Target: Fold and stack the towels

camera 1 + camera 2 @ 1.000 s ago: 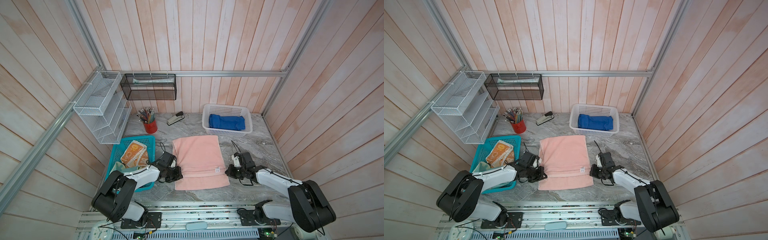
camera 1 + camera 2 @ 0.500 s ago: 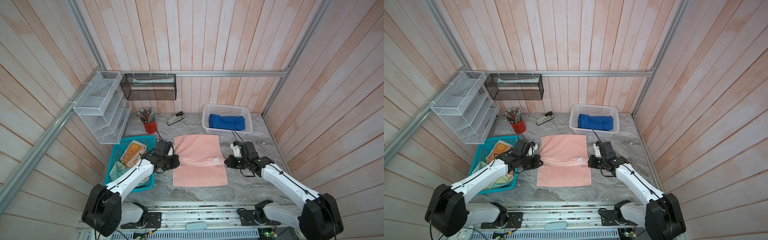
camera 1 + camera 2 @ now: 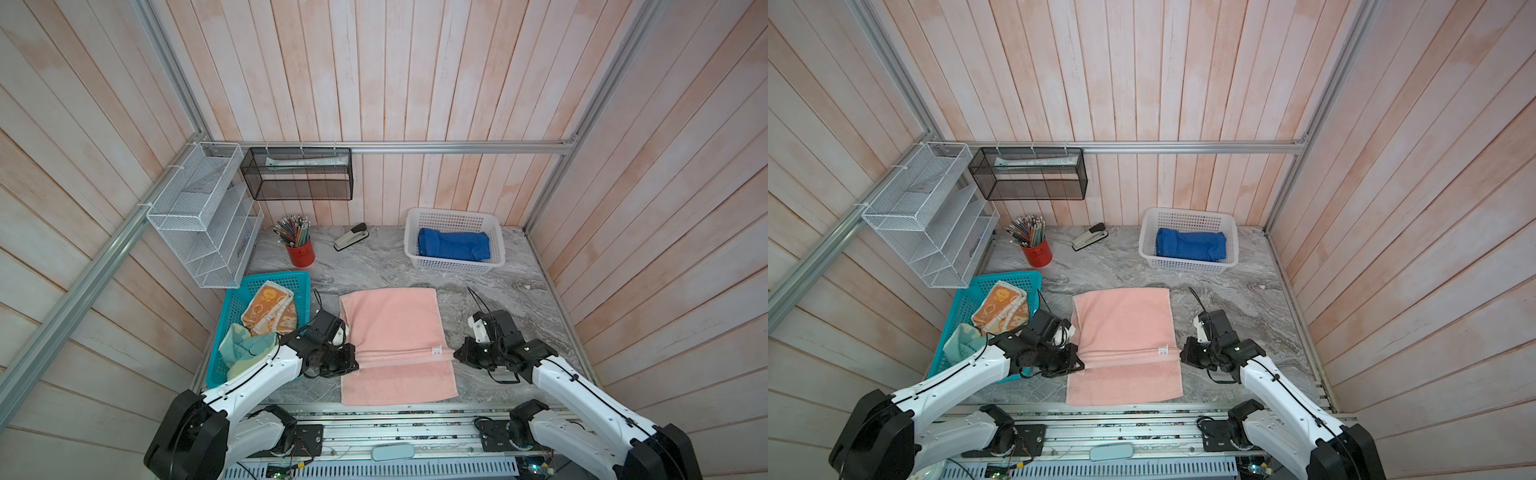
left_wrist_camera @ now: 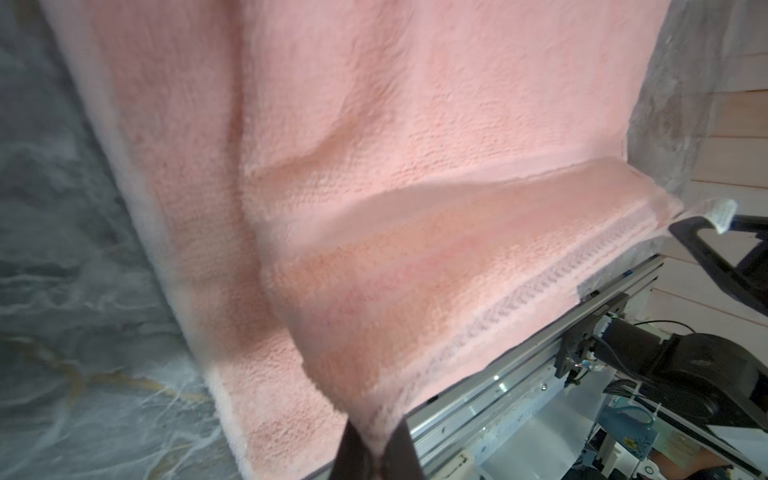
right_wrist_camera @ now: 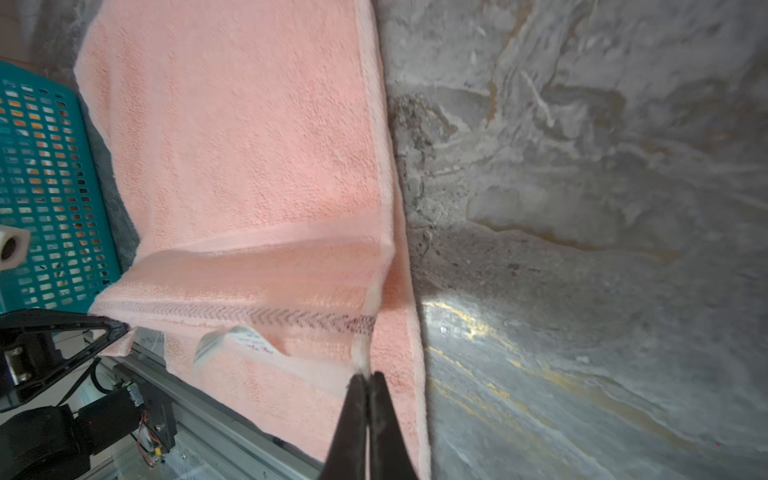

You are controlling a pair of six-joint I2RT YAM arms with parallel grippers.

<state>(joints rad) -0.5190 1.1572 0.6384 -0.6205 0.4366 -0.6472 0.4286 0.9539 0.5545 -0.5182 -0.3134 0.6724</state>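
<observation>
Seemingly tight on towel [image 3: 395, 324]: end effectors [image 3: 354, 363] [image 3: 455, 355]

The print on the white tag [image 3: 436, 351] of the pink towel [image 3: 395, 324] is too small to read in both top views. The left arm [image 3: 266, 370] hides part of the yellow-and-teal towel [image 3: 244, 348] in the teal basket [image 3: 270, 276].

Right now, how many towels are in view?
4: salmon-pink terry towel part-folded on the marble table; royal blue towel in the white plastic basket; orange-and-cream bunny towel and pale yellow-teal towel in the teal plastic basket. More may hide beneath.
</observation>
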